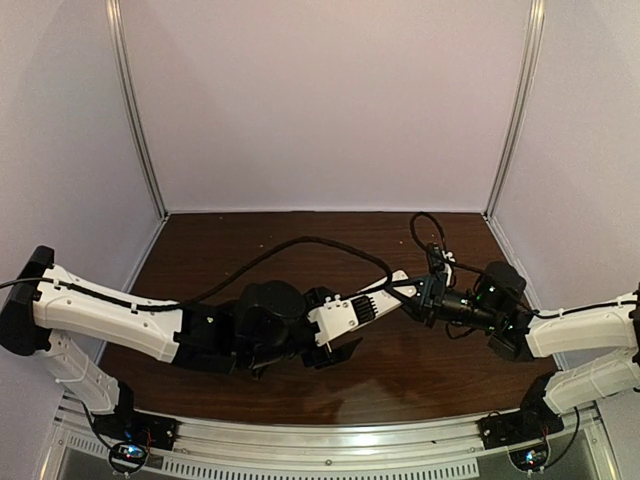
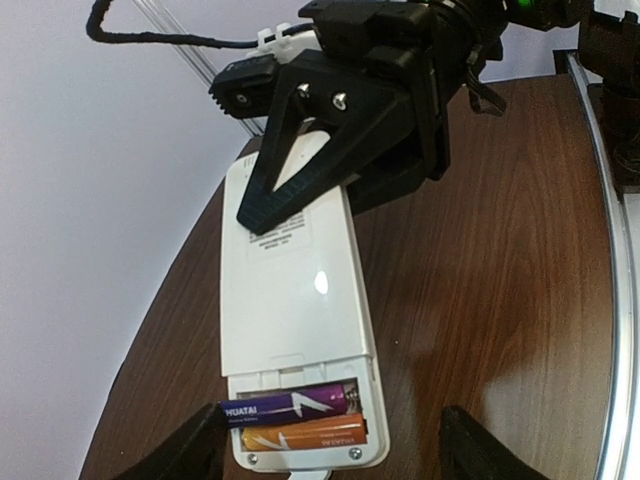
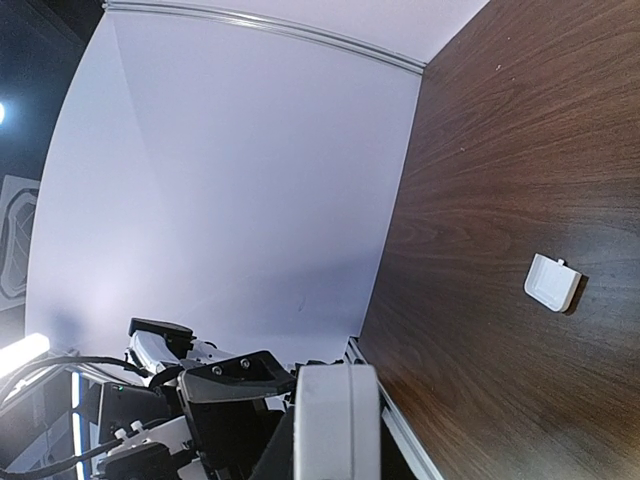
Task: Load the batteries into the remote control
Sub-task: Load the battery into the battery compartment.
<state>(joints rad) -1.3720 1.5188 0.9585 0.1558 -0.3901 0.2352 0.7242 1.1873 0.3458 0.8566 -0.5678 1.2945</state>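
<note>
— Dark brown wooden counter (image 1: 250, 240), pale lilac walls (image 1: 320, 100) closing it in. Where is the small white rectangular remote control (image 2: 290, 310)?

— In the air above the counter, back side facing up, its far end being clamped by the black right hand (image 2: 300, 170). The black left hand (image 2: 330, 450) is hanging wide open astride the battery bay, gripping nothing.

— And loading?

— The slim purple battery (image 2: 290, 405) and slim orange battery (image 2: 300, 435) are both lying in the bay. It is looking nearly done; I'd say pressing them flat is coming next.
</note>
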